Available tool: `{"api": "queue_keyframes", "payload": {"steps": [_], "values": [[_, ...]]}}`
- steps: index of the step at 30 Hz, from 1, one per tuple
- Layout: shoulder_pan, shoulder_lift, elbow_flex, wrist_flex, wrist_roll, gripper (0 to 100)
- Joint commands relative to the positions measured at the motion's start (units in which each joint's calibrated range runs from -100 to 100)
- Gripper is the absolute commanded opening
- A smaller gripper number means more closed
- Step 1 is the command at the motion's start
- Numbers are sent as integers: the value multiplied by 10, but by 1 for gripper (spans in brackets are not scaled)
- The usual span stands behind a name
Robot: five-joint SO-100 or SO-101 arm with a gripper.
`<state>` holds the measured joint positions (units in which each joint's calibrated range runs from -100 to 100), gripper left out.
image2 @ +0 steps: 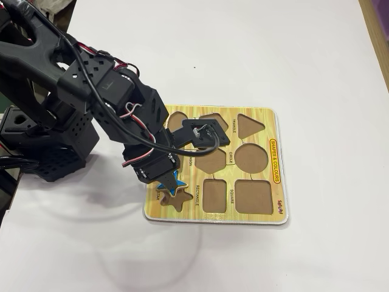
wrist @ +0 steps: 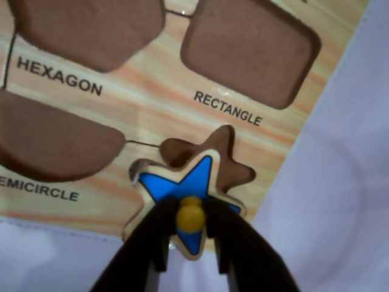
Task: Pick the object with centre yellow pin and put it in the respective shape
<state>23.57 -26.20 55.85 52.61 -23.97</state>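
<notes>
Your work area is a plain white surface (image2: 316, 73), brightly lit, with the yellow wood-grain puzzle board (image2: 276, 176) lying flat on it near the middle of the fixed view. The black arm (image2: 79, 91) reaches in from the left of that view, red and black wires looping over its joints, and bends down over the board's near-left corner.

In the wrist view you can see your fingers (wrist: 191, 234) closed on the round yellow knob (wrist: 190, 216) of the blue star (wrist: 185, 185), one black finger on each side of the knob and pressed against it. The star, rimmed in pale yellow, sits tilted and off-register over the star cut-out (wrist: 222, 161): its upper point overlaps the brown recess, while its lower points lie over the board near its edge. Brown recess shows clearly above and to the right of the piece, so it is not seated. Whether the star touches the board or is held just above it, you cannot tell from either view.

Around it in the wrist view are empty brown recesses: the rectangle cut-out (wrist: 249, 52) above right, the hexagon cut-out (wrist: 85, 27) above left, and the semicircle cut-out (wrist: 55, 143) at left. In the fixed view the star (image2: 174, 184) peeks out beneath the wrist, just beside the star cut-out (image2: 176, 201).
</notes>
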Motion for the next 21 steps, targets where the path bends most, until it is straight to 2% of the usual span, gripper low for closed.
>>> {"api": "queue_keyframes", "payload": {"steps": [1, 9, 21], "values": [[20, -10, -12, -10, 19, 1], [19, -9, -13, -64, 17, 1], [12, -8, -3, -70, 16, 1]]}}
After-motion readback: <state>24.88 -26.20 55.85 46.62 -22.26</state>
